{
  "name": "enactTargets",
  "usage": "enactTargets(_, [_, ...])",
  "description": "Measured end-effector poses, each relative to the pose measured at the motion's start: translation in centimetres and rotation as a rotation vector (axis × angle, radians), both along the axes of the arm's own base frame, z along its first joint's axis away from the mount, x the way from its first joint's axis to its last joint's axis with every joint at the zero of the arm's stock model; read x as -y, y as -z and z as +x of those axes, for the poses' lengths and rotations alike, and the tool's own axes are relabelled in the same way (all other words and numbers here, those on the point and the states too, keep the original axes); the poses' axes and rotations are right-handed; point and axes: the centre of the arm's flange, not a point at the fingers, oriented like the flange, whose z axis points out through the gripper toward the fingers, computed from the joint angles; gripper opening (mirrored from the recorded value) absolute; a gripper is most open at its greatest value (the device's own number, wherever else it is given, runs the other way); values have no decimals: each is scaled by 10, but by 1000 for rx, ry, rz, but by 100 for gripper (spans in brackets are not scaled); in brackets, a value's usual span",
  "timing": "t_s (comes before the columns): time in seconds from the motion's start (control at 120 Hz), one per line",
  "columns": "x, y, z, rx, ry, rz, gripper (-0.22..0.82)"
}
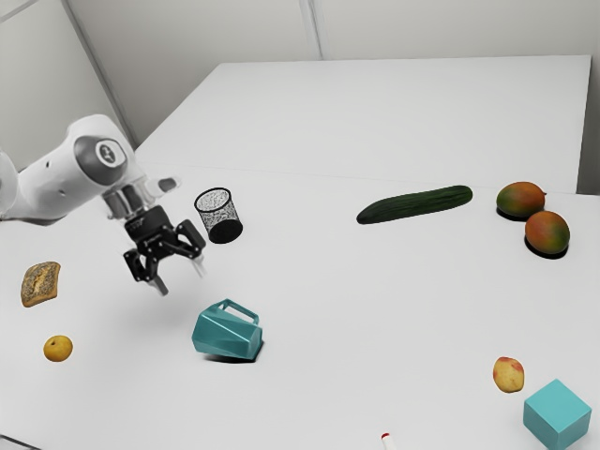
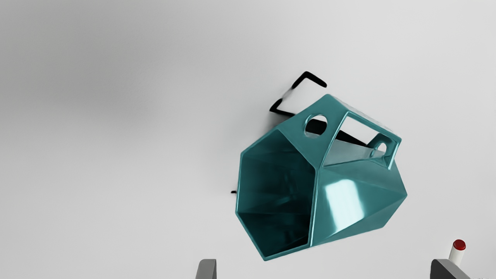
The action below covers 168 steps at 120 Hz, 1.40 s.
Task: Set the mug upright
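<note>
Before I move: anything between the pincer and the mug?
Nothing visible. The pincer is open, and the mug lies on its side with its handle up. Nearest other thing, the mesh cup, sits off that path, higher in the exterior view.

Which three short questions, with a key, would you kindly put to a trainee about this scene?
1. True or false: the mug lies on its side.
2. Which thing is nearest the teal cube: (a) cucumber, (b) yellow-and-red fruit, (c) mesh cup?
3. Fill in: the two fingers of the end effector stand ____, with nothing gripped.

Key: 1 true; 2 b; 3 apart.
</note>
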Motion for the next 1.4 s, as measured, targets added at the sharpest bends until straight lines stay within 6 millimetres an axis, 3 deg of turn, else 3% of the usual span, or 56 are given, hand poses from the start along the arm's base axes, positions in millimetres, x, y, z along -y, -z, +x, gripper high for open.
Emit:
enactTargets(0.55, [15, 65, 11, -98, -88, -125, 60])
enactTargets(1.108, [27, 92, 14, -138, -185, -230, 60])
enactTargets(1.158, [27, 93, 14, -140, -188, -232, 53])
enactTargets(1.3, [27, 95, 14, -147, -189, -234, 16])
enactTargets(1.4, [28, 91, 17, -139, -187, -234, 1])
